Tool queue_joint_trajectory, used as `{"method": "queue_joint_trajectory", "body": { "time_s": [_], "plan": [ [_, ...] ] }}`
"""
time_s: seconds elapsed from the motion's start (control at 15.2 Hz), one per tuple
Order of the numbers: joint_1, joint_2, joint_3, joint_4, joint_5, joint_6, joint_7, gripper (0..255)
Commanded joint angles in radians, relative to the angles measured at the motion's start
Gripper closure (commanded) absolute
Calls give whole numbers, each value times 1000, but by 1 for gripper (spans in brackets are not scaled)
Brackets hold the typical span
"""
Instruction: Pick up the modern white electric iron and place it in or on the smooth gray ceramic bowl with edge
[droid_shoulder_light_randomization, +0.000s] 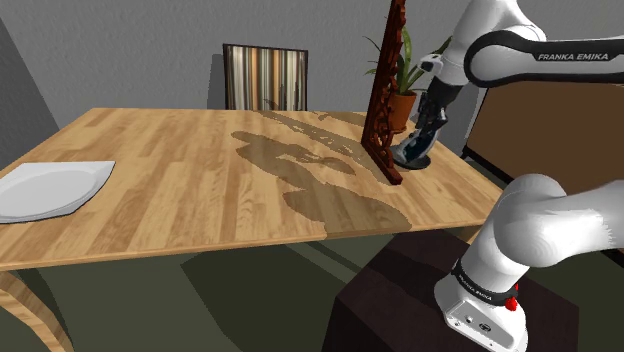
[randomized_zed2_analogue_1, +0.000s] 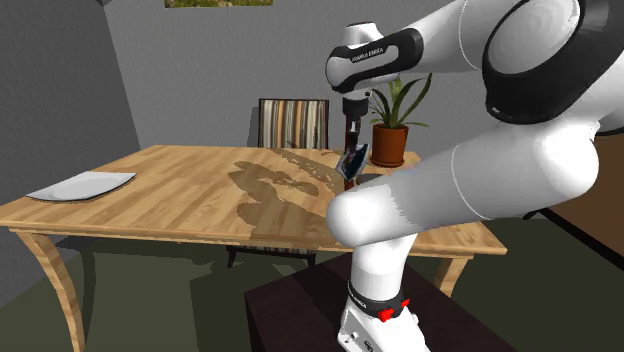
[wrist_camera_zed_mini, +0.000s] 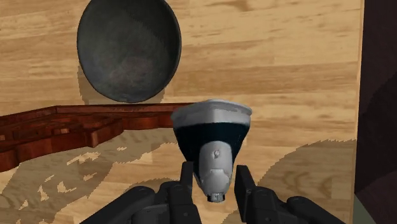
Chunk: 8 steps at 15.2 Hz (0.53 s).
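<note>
Grips white and dark-blue iron (wrist_camera_zed_mini: 213, 143) by its slim end, black fingers (wrist_camera_zed_mini: 186, 177) of gripper (wrist_camera_zed_mini: 214, 181) narrowed onto it, broad end pointing away. Hangs over wooden table (wrist_camera_zed_mini: 286, 63). Just ahead of fingertips, carved dark-red wooden piece (wrist_camera_zed_mini: 63, 130); beyond that, gray bowl (wrist_camera_zed_mini: 127, 51), apart from iron.

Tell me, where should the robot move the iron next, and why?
Probably raise the iron a little. The gripper seems shut on it, but a carved wooden piece stands between it and the dark grey bowl, so it needs room to get past.
</note>
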Motion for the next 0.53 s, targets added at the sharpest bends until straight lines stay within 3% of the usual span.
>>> {"method": "queue_joint_trajectory", "body": {
  "time_s": [0.0, 0.46],
  "plan": [
    [4, 64, -48, 55, -15, 24, -38, 255],
    [58, 288, -218, 272, -11, 87, -177, 255]
  ]
}}
